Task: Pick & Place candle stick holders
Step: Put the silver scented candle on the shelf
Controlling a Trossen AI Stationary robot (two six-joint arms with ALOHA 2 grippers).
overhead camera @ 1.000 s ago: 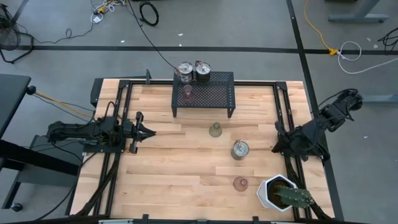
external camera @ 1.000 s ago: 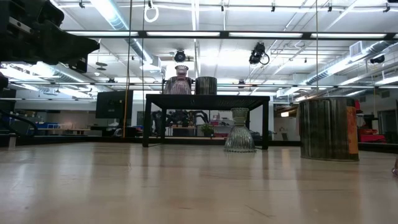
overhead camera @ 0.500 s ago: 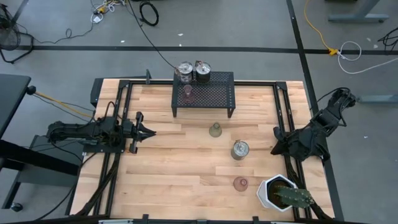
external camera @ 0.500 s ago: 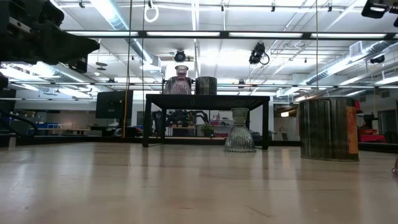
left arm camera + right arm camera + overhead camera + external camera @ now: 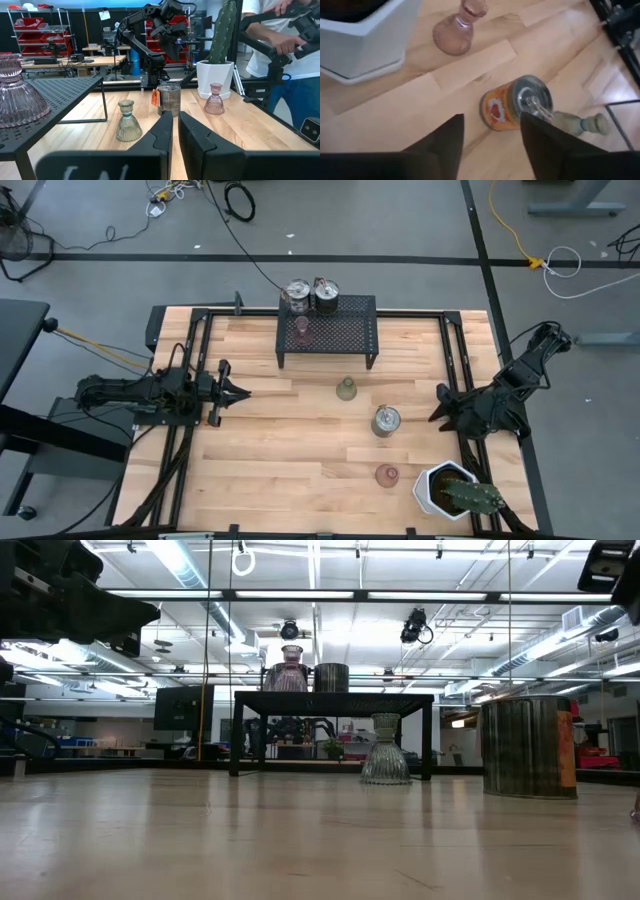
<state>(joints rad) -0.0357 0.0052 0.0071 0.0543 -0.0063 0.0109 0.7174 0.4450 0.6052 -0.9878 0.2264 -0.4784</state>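
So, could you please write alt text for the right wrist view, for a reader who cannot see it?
The right hand, its two dark fingers apart and empty, looks down on a silvery metal can-like holder with an orange label on the light wooden table. Beyond it stand a pink glass holder, a white pot and an olive-green glass holder.

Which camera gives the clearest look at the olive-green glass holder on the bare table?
The left wrist view: the olive-green holder stands upright, whole and near. The high view shows only its top. The low view shows it in front of the black mesh rack. The right wrist view catches it partly behind the metallic holder.
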